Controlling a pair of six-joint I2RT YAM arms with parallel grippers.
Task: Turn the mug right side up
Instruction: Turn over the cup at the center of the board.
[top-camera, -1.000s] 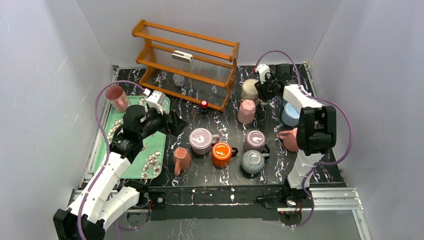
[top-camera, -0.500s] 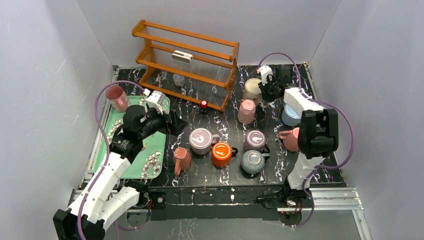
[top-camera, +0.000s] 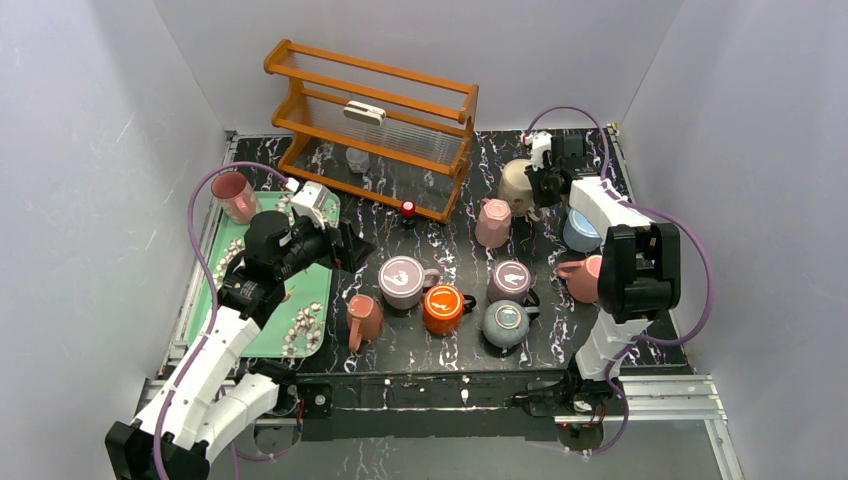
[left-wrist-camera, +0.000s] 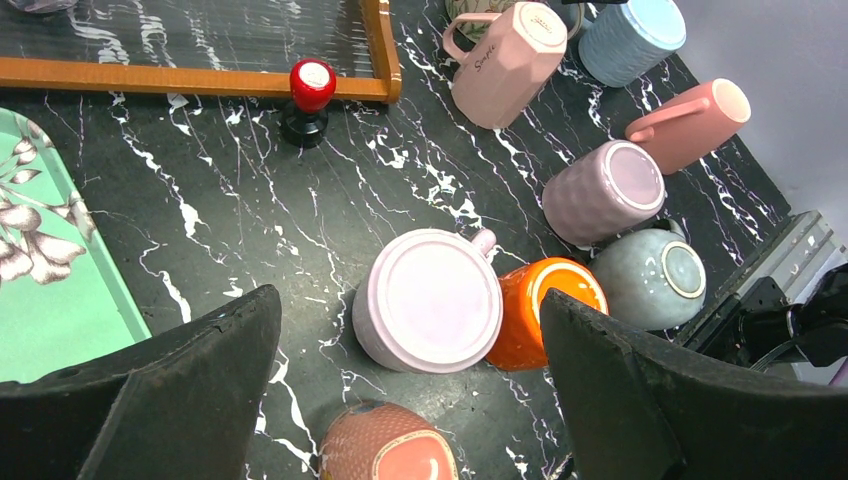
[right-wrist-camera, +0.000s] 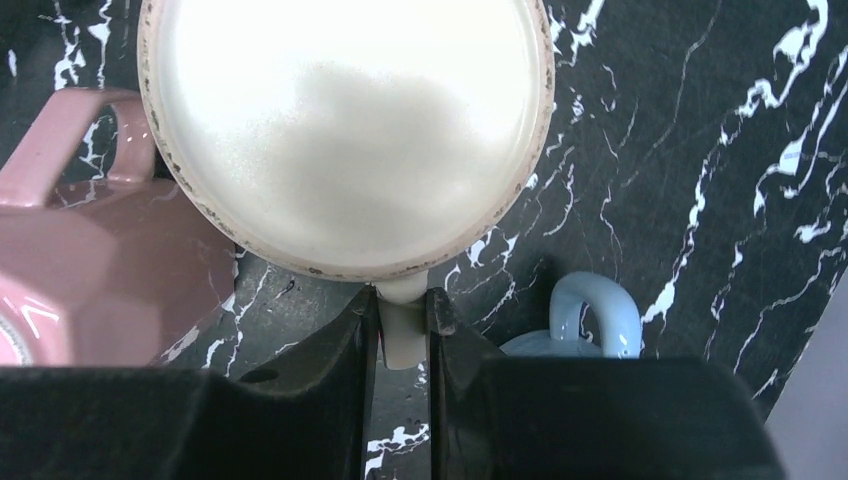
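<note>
Pinching the slim handle of the cream mug, the right gripper has its jaws drawn in tight on that loop and on nothing else. The mug sits at the far right of the table, its base turned up toward the wrist, and from overhead it looks tipped off level.

That grip is what worries me. All the mug's weight hangs to one side of the fingers, so as it is rolled over it could swivel in the jaws or slide out and drop on the marble top.

The space is crowded too. A pink faceted mug stands just beside it, and a pale blue mug has its handle right by the fingers, so a wide swing could knock either one.

The left gripper hangs fully spread and empty above the middle cluster of mugs, well apart, too far to steady anything.
</note>
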